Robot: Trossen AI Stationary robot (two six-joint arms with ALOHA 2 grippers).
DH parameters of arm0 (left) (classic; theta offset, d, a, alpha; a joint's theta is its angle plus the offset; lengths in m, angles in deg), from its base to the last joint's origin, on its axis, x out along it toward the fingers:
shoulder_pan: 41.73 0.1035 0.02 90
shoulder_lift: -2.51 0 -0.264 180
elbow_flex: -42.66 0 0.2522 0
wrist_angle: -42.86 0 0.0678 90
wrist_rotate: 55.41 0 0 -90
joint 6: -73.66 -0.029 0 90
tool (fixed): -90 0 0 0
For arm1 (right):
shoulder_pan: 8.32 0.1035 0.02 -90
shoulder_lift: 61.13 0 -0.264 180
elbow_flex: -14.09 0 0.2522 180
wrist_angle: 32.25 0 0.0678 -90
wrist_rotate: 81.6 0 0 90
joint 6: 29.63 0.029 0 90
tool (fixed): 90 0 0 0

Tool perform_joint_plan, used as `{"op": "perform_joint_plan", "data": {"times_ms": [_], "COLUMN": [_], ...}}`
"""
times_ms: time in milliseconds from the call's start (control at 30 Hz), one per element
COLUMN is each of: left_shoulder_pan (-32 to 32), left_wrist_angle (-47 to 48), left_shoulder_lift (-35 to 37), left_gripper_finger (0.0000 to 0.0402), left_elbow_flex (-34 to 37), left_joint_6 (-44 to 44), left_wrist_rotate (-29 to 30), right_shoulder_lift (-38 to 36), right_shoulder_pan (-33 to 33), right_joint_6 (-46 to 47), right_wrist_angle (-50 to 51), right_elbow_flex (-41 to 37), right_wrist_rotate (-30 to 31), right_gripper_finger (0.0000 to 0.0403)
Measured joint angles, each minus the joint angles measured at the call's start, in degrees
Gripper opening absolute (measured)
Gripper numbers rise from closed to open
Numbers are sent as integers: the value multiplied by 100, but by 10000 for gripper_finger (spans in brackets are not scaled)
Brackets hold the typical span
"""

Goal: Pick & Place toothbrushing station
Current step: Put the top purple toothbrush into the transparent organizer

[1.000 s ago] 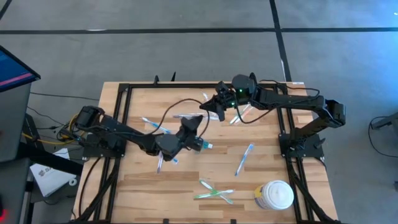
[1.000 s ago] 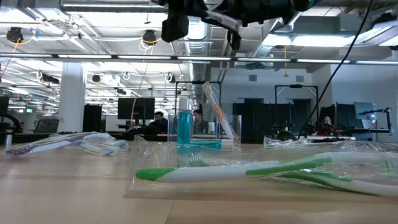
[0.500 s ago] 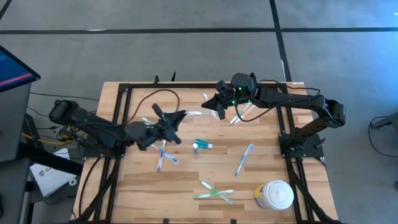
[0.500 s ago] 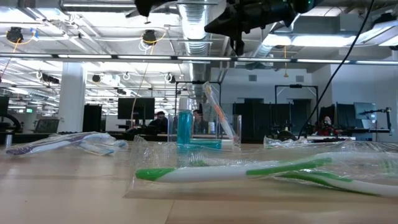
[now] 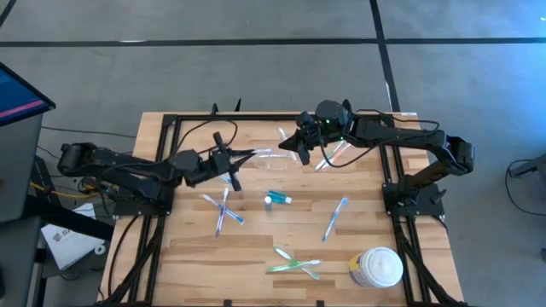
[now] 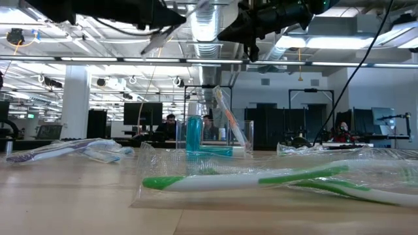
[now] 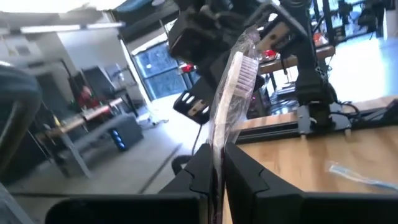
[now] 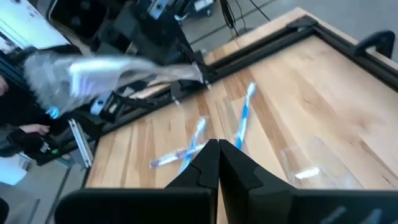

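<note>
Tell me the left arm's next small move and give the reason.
Probably carry the left end effector toward the small clear plastic holder and line the brush up above it. It is shut on a whitish toothbrush in a crinkly clear wrapper, lifted off the table, so the pick looks done and only placing remains.

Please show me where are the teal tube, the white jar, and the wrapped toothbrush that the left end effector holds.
teal tube [image 5: 276,199]: high view, middle of its body.
white jar [image 5: 376,267]: high view, centre of its lid.
wrapped toothbrush [image 7: 236,78]: left wrist view, bristle head inside the clear wrapper.
</note>
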Motion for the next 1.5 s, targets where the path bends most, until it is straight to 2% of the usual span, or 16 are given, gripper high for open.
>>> {"op": "perform_joint_plan", "data": {"times_ms": [233, 433, 733, 933, 1233, 1500], "left_shoulder_pan": [625, 953, 1332, 1682, 1964, 2032], "left_wrist_angle": [-394, -1526, -2811, -3904, -5087, -5110], "left_shoulder_lift": [-118, -525, -1555, -2251, -3335, -3751], "left_gripper_finger": [13, 13, 14, 14, 13, 14], "left_elbow_flex": [233, 528, 579, 576, 574, 219], "left_joint_6": [1040, 1486, 1892, 2353, 2709, 2794], "left_wrist_rotate": [-1075, -1500, -1584, -1948, -1964, -2115], "right_shoulder_lift": [0, 0, 0, 0, 0, 0], "right_shoulder_pan": [86, 354, 683, 874, 1211, 1505], "right_joint_6": [-376, -837, -1160, -1228, -1289, -1296], "right_wrist_angle": [306, 390, 1090, 1556, 1644, 1641], "right_elbow_flex": [0, 0, 0, -2, -2, -2], "right_wrist_rotate": [117, 513, 1007, 1482, 1697, 1927], "right_gripper_finger": [0, 0, 0, 0, 0, 0]}}
